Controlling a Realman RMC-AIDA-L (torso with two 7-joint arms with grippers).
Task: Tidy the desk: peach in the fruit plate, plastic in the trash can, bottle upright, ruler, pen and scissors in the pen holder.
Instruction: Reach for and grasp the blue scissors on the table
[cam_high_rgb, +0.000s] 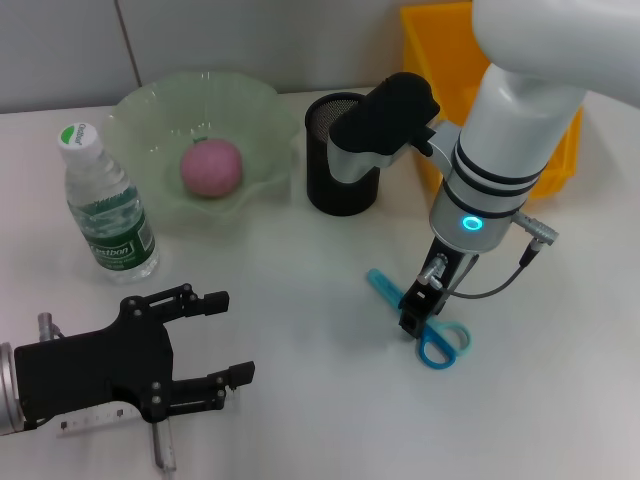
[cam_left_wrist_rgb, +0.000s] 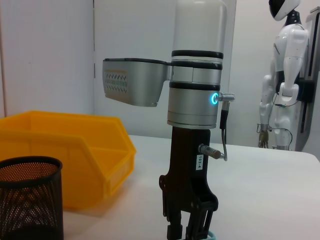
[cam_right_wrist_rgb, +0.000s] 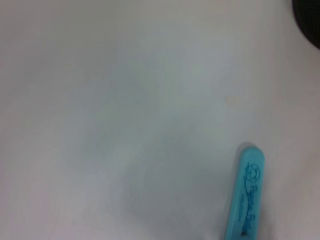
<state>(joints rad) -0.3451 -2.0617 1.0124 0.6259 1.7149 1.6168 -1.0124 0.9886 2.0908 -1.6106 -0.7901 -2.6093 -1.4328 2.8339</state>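
The blue scissors (cam_high_rgb: 432, 335) lie flat on the white desk, right of centre; their sheathed tip (cam_right_wrist_rgb: 244, 199) shows in the right wrist view. My right gripper (cam_high_rgb: 415, 312) points straight down and is part open at the scissors' middle; the left wrist view shows its fingers (cam_left_wrist_rgb: 192, 226) apart at the desk. The pink peach (cam_high_rgb: 210, 167) rests in the green fruit plate (cam_high_rgb: 265, 115). The bottle (cam_high_rgb: 105, 205) stands upright at the left. The black mesh pen holder (cam_high_rgb: 340, 155) stands behind the scissors. My left gripper (cam_high_rgb: 233, 336) hovers open at the front left, over a pale ruler (cam_high_rgb: 92, 420). The pen lies partly under that gripper; plastic is out of view.
A yellow bin (cam_high_rgb: 440, 60) sits at the back right, close to the right arm and also visible as the yellow bin (cam_left_wrist_rgb: 75, 150) in the left wrist view beside the pen holder (cam_left_wrist_rgb: 30, 200). A wall runs along the desk's far edge.
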